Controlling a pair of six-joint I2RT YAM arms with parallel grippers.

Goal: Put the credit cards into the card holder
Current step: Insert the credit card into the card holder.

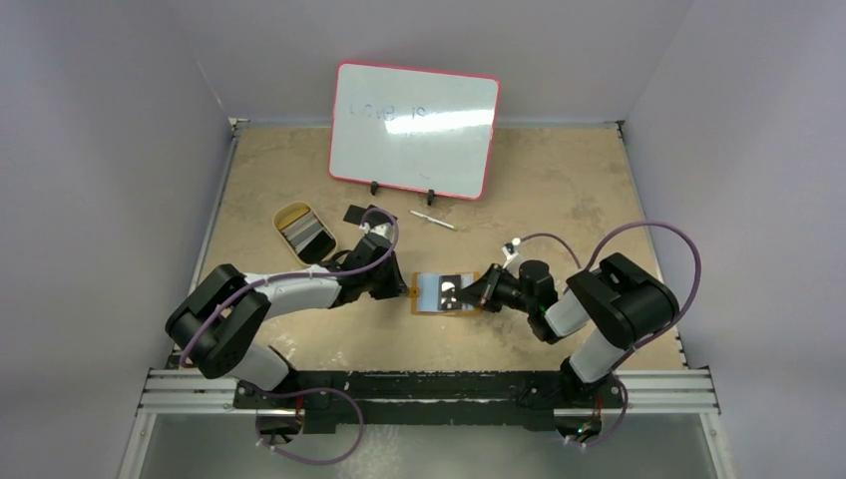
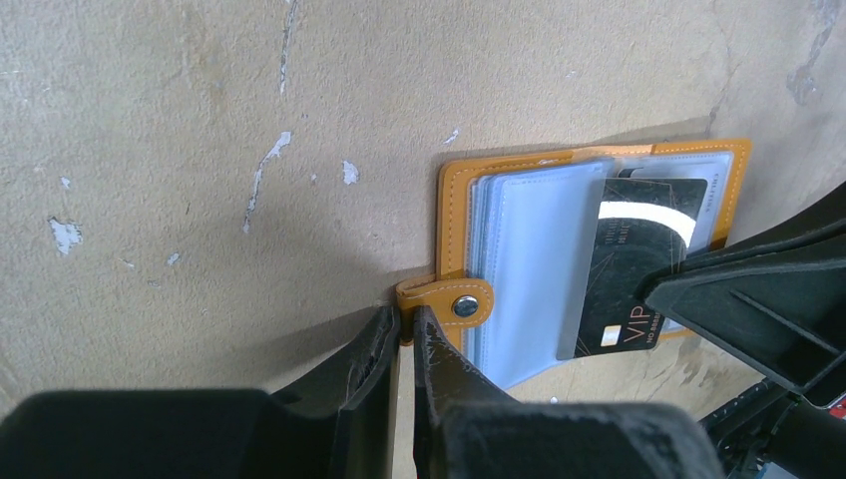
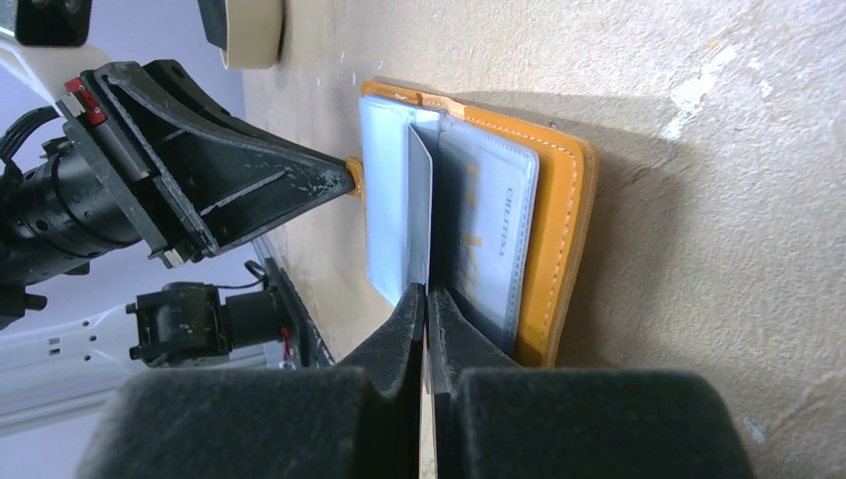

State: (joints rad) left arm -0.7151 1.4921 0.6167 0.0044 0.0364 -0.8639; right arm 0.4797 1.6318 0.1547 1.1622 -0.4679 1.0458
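The card holder (image 1: pixel 427 292) lies open on the table, its clear sleeves facing up. My left gripper (image 1: pixel 404 289) is shut on its snap tab (image 2: pixel 449 299), at the holder's left edge (image 2: pixel 454 200). My right gripper (image 1: pixel 477 292) is shut on a black credit card (image 2: pixel 629 269) marked VIP, which sits partly inside a clear sleeve. In the right wrist view that card (image 3: pixel 419 200) stands edge-on between the sleeves of the holder (image 3: pixel 559 230), with my gripper (image 3: pixel 427 291) pinching its near end. Another black card (image 1: pixel 354 213) lies on the table behind the left arm.
An oval tan tin dish (image 1: pixel 289 214) with dark flat items inside stands at the left. A slim pen (image 1: pixel 433 221) lies in front of a red-framed whiteboard (image 1: pixel 414 130) at the back. Walls close in the table's sides.
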